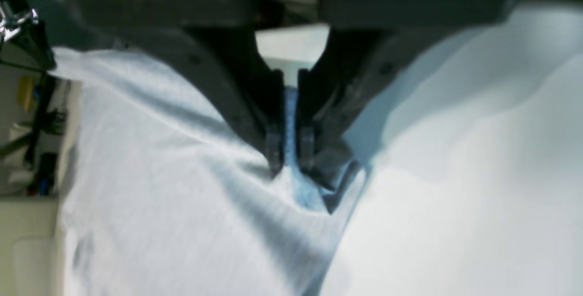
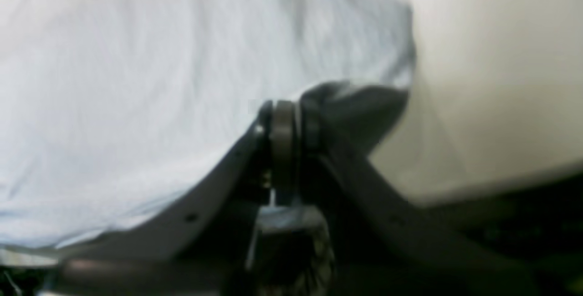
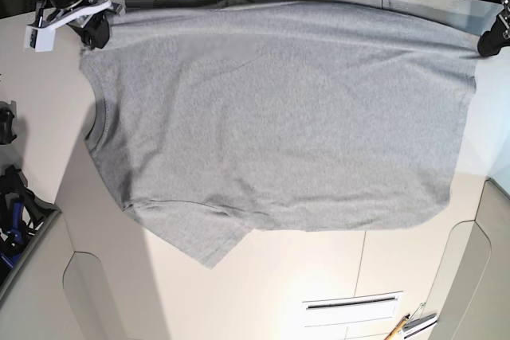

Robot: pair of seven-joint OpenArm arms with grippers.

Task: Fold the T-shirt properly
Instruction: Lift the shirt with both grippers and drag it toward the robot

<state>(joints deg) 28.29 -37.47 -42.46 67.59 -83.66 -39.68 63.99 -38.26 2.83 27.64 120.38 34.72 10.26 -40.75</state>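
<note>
- Two grippers are engaged on the T-shirt [image 3: 271, 109], one at each far corner of the garment as the base view shows it.
- Right gripper [image 3: 94, 33]: clenched on the shoulder corner next to the collar, at that view's upper left; its wrist view shows the jaws pinched on a dark bunch of cloth.
- Left gripper [image 3: 490, 41]: clenched on the hem corner at the upper right; its wrist view shows a thin strip of fabric between the closed jaws.
- Position of garment: spread plain side up across the desk [image 3: 303, 276], neck to the left, hem to the right. The near sleeve [image 3: 209, 232] hangs toward the desk's front edge. The far edge is pulled fairly taut between the two grips; it is lifted clear of the desk.
- Lettering: none visible on the upward face.
- Folds completed: none evident. The body lies single-spread, with light wrinkles only.
- Assessment: the task stands at its opening stage, garment laid out and gripped for a first fold.
- Outstanding: every fold, sleeves included, and the final squaring.
</note>
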